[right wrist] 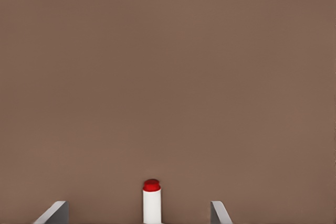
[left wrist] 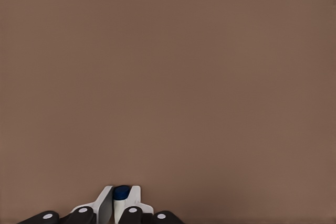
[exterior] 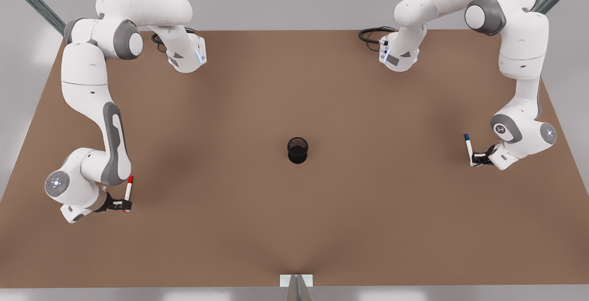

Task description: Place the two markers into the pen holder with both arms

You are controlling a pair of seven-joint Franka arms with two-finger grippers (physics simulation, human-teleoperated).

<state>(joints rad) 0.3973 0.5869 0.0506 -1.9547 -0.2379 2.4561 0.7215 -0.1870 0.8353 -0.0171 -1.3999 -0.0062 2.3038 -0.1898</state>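
red marker (right wrist: pixel 151 203): barrel cut off at the frame's bottom edge
blue marker (left wrist: pixel 121 193): barrel hidden between fingers (left wrist: pixel 105 205)

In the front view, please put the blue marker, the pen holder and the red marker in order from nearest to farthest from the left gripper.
1. Blue marker: at the left gripper itself, front view's right.
2. Pen holder: table centre.
3. Red marker: far across, front view's left, at the right gripper.
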